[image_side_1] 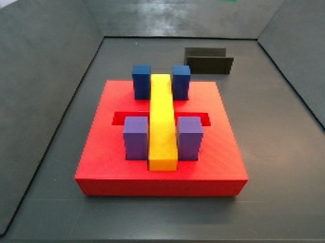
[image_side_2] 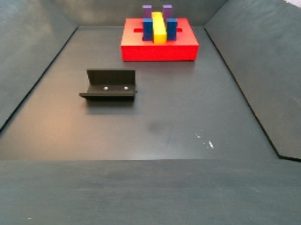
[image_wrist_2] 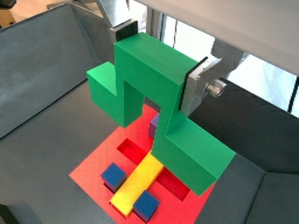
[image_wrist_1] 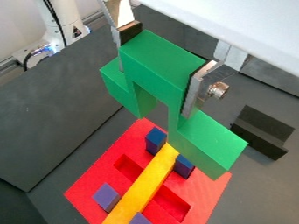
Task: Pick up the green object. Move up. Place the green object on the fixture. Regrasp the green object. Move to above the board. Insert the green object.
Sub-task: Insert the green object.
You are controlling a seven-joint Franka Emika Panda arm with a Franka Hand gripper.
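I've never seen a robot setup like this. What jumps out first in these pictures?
In both wrist views the big green object fills the frame, clamped at its raised centre block by the gripper and hanging in the air above the board. The bright red board, with its long yellow bar between blue and purple blocks, stands out on the dark floor in both side views. The small dark fixture stands apart from it with nothing on it.
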